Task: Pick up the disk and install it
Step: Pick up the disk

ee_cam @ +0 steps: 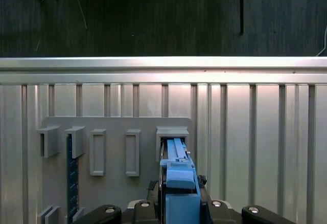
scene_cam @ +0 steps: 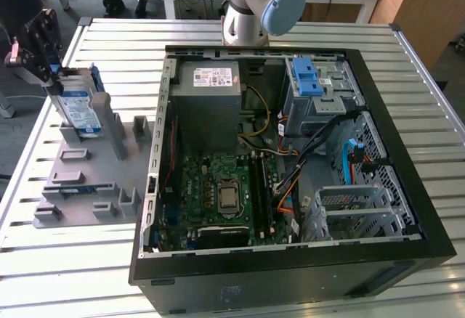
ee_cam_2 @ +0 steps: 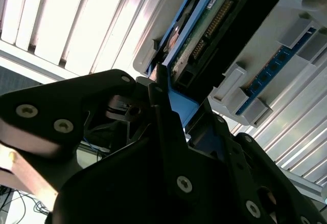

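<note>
Atop the grey rack (scene_cam: 87,180), the disk (scene_cam: 78,111) upright between fingers (ee_cam_2: 166,116)

The arm (scene_cam: 263,2) reaches to the exterior view's left. Its gripper (scene_cam: 54,77) points downward, with fingers closed on the disk (scene_cam: 78,107).

Support: silver ribbed metal table (scene_cam: 73,274), its slats running side to side in the exterior view; the slats also show in the first wrist view (ee_cam: 255,132) and the second wrist view (ee_cam_2: 76,24).

Directly on it, two items:
- Black rectangular computer tower case (scene_cam: 290,289), lying on its side with the open side up. It covers the middle of the table and the exterior view's right.
- Flat grey plastic holder plate with raised rectangular slots (scene_cam: 87,180) (ee_cam: 117,127), on the exterior view's left, just beside the case wall.
</note>
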Tool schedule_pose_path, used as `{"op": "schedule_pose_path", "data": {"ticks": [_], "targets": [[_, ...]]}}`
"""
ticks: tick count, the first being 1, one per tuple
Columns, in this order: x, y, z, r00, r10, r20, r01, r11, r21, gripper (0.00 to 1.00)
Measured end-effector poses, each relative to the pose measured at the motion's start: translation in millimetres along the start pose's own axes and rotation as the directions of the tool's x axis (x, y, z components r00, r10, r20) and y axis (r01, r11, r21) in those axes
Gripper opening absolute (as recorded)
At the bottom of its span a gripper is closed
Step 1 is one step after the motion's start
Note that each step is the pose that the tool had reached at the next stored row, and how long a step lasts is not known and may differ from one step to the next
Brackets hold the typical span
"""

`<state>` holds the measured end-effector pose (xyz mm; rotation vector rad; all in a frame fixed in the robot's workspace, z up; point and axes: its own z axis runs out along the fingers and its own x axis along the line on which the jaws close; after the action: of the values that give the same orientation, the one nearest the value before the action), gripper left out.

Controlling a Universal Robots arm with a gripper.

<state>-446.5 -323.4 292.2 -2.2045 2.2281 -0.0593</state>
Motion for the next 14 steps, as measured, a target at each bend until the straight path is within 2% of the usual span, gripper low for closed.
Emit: {"op": "schedule_pose_path", "data": {"ticks": [7,14], "targets": [[0.0,0.0,-0.5,1.0,0.0,0.0001,0.0,1.0,0.0002,0.36],[0.2,-0.3,-10.7,1.0,0.0,0.0,0.0,1.0,0.0,0.36]]}}
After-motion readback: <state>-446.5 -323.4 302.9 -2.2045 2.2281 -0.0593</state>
